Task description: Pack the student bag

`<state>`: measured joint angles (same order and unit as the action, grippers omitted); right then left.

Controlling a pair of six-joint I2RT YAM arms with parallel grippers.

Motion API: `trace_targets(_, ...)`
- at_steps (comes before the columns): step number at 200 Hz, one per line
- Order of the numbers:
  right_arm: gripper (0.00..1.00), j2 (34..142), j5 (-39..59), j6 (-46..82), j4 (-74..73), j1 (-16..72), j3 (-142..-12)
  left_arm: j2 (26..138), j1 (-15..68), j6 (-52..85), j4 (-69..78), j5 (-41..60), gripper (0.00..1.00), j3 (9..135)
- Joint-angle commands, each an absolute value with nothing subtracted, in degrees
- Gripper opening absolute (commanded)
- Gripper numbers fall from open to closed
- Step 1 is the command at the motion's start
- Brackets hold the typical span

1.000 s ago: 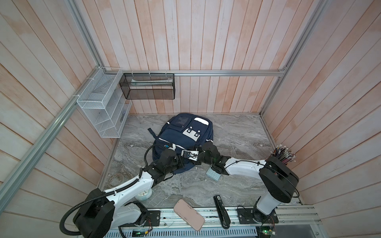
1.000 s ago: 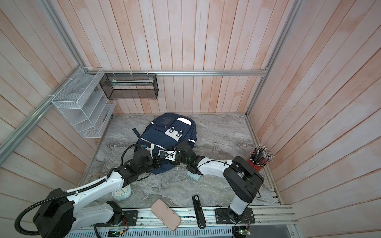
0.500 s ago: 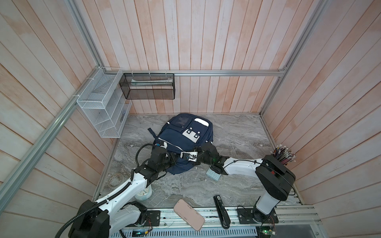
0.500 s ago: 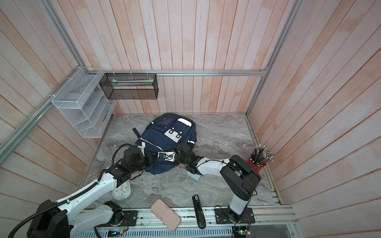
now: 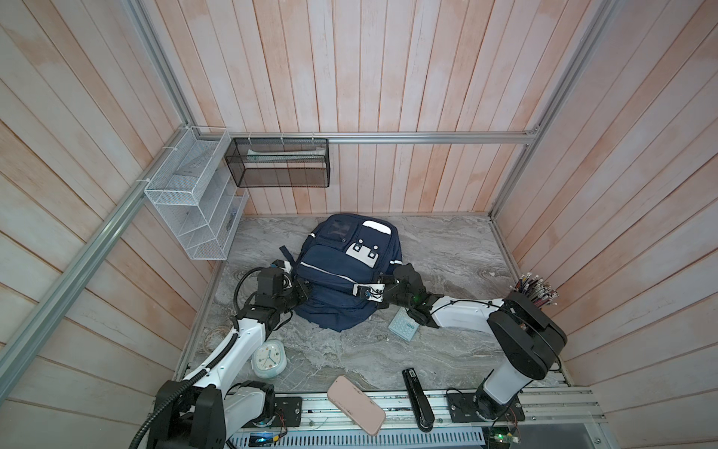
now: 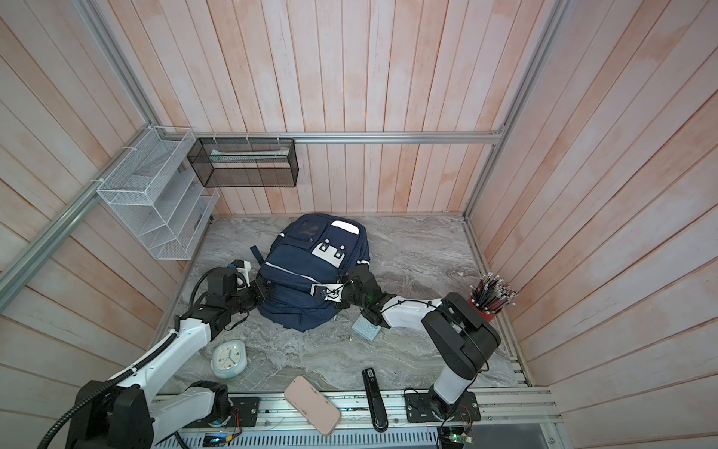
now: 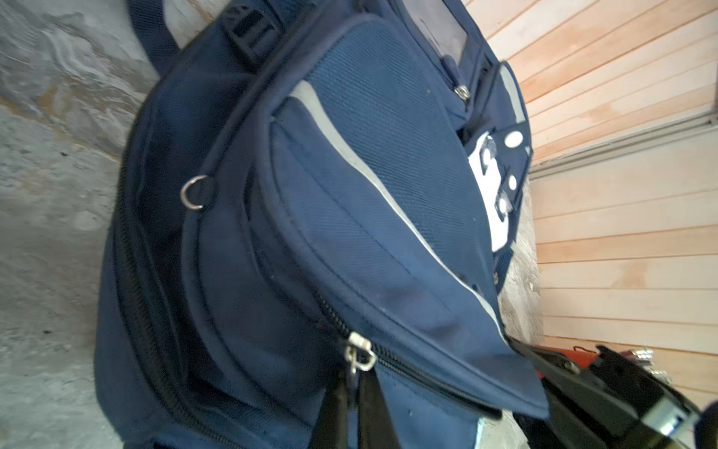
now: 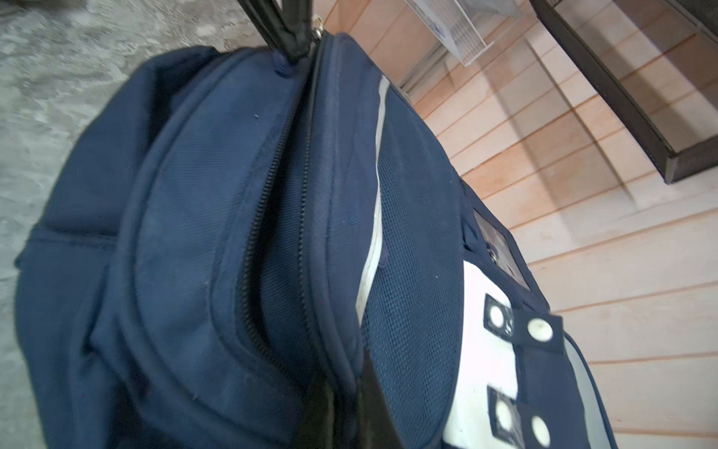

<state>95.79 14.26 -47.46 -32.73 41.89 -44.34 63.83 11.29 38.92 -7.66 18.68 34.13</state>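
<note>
- Since a second ago, going by both top views, the left pincer (image 5: 305, 290) has slid outward to the student bag's (image 5: 342, 272) left edge. The bag lies mid-tabletop (image 5: 447, 248) towards the back wall, with bare marble on its right.
- Same views: both forearms lie low and reach in from either side. The right pincer (image 6: 315, 290) is at the bag's near right, with a calculator (image 6: 365, 329) just beside that arm.
- Left wrist view: left pincer (image 7: 351, 392) is clenched on the bag (image 7: 349, 194) right at the zipper slider (image 7: 359, 352).
- Right wrist view: right pincer (image 8: 345, 392) is clamped on the pocket flap's rim, and the zipper gapes beside it.
</note>
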Motion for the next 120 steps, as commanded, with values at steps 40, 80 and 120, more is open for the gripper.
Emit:
trace_targets(40,0.75,83.6,-6.7,-31.8,-36.6,40.8,-38.8,59.0,22.3,45.2,-3.2,16.0,0.0,31.6)
trace_targets(80,0.74,77.6,7.4,-33.2,-28.4,46.9,-38.1,62.0,26.2,46.9,-0.5,15.8,0.0,33.1)
trace_targets(120,0.72,88.5,8.6,-35.7,-26.1,51.4,-45.3,64.4,27.7,48.6,3.2,17.0,0.0,32.2)
